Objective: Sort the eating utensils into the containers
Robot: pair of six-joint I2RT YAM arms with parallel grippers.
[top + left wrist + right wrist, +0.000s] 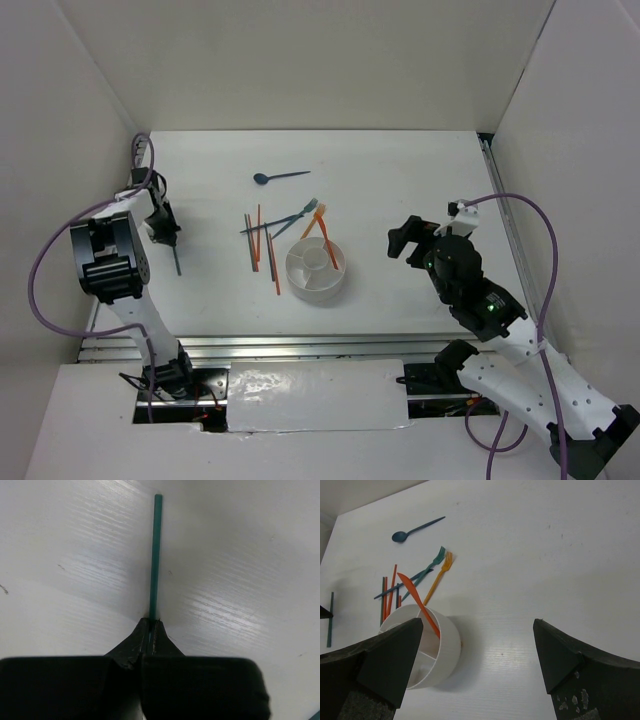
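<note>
Jaws of your left gripper (170, 240) are pressed together around the middle of a dark teal chopstick (177, 262). It sits at the left side of the table (420, 170), well apart from the other pieces. In your left wrist view the fingertips (145, 635) meet on the stick, and part of it runs straight out ahead over the white surface. Whether its far end touches the table cannot be told.

Your right gripper (405, 240) is spread wide with nothing between its fingers (385, 660). It hangs to the right of the white holder (316, 296), apart from it.

The holder stands upright near the table's middle, its inside split by white walls. One orange knife-shaped piece (419, 602) leans in it, its tip up past the far rim. Which compartment it stands in cannot be told.

For the loose pieces, you will find a blue spoon (278, 177) lying alone toward the far side. A teal fork (298, 217) and an orange fork (312, 217) lie side by side just beyond the holder, tines toward the far wall. Orange chopsticks (258, 238) and other teal sticks (382, 597) lie in a loose bunch just left of the holder. One dark stick crosses the bunch at a slant.
</note>
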